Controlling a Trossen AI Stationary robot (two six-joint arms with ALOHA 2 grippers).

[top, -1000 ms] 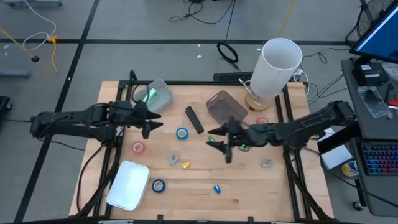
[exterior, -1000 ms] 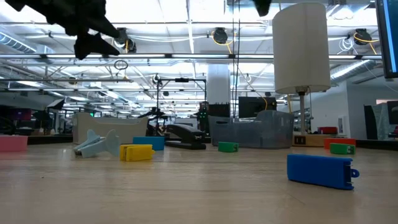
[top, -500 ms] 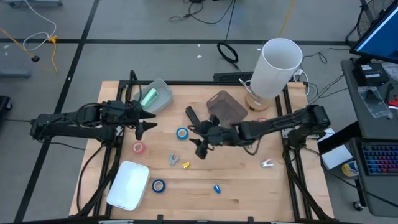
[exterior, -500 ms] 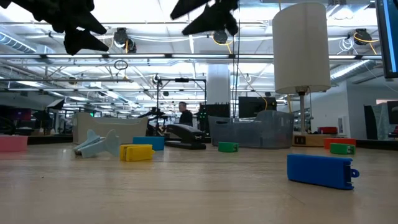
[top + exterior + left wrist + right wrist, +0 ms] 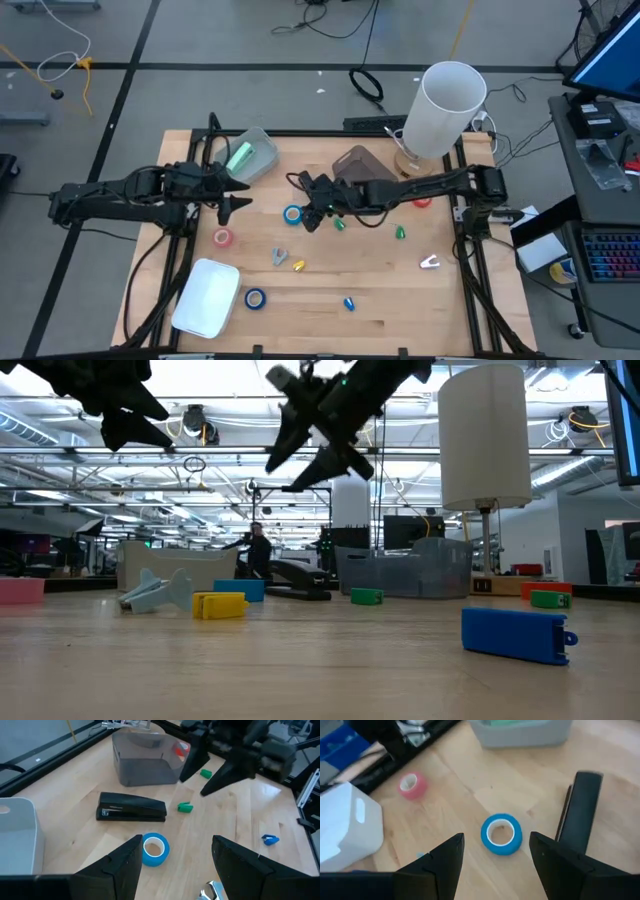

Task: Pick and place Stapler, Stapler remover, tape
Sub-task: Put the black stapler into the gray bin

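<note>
Tape lay scattered on the bench (image 5: 400, 290): a blue roll (image 5: 292, 214) sat just below the right claw (image 5: 316, 214), which hung open and empty above it. In the right wrist view that blue roll (image 5: 501, 834) showed between the two dark fingers (image 5: 440, 865), with the black stapler (image 5: 580, 812) just beside it and a pink roll (image 5: 413, 784) farther off near the white bin (image 5: 347, 827). The left claw (image 5: 232, 203) hovered open, empty, well apart from the pink roll (image 5: 222, 237). Beyond it lay the stapler (image 5: 131, 807) and the grey bin (image 5: 142, 757). Another blue roll (image 5: 255, 298) lay by the white bin (image 5: 205, 297)
</note>
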